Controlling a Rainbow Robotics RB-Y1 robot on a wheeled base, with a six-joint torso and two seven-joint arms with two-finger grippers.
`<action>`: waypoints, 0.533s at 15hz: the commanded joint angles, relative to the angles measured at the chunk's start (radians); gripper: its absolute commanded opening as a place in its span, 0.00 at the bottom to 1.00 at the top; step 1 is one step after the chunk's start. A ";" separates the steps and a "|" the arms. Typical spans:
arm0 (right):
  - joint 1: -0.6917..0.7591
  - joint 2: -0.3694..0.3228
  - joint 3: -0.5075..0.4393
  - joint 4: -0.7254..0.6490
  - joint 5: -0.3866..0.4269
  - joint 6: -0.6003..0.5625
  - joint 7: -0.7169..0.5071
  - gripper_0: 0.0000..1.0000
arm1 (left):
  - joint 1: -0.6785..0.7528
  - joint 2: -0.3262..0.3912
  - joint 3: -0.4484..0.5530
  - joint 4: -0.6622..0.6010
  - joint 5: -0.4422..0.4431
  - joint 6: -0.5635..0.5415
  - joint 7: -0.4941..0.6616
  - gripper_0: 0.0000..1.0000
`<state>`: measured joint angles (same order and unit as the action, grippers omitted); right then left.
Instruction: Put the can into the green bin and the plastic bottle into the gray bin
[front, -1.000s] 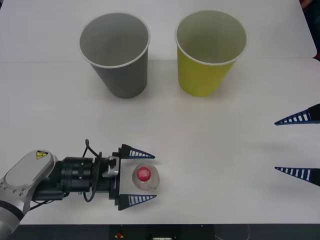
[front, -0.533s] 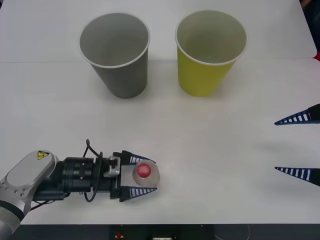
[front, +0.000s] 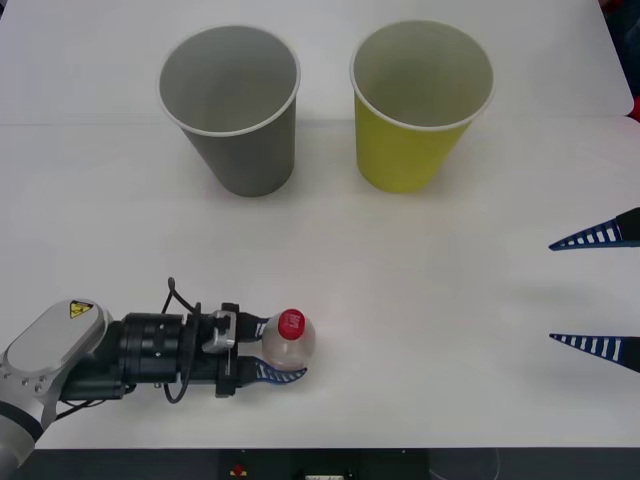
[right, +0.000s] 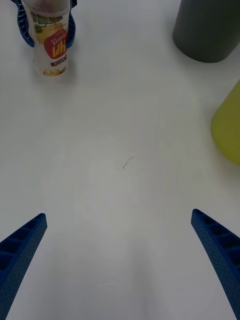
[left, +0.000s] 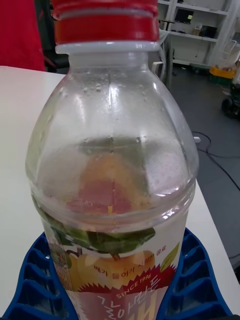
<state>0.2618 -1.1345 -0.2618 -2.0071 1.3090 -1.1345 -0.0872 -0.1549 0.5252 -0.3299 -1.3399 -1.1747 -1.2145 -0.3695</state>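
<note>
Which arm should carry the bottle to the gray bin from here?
Left. The left gripper is already shut on the plastic bottle, on the same side as the gray bin. The right gripper hangs open at the table's right edge, nearer the green bin.

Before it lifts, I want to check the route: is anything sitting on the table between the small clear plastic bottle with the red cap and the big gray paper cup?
Nothing visible. The left gripper is shut on the plastic bottle; only bare white table lies between it and the gray bin.
</note>
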 joint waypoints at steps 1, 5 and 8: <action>0.000 0.000 0.000 0.000 0.000 0.000 0.000 1.00 | 0.002 0.061 0.003 -0.068 0.009 0.001 0.075 0.00; 0.000 0.000 0.000 0.000 0.000 0.000 0.000 1.00 | 0.003 0.161 0.031 -0.186 0.009 0.003 0.241 0.00; 0.000 0.000 0.000 0.000 0.000 0.000 0.000 1.00 | 0.003 0.239 0.065 -0.266 0.007 0.001 0.403 0.00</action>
<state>0.2618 -1.1345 -0.2618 -2.0071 1.3090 -1.1345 -0.0873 -0.1520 0.7465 -0.2749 -1.5875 -1.1662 -1.2128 -0.0068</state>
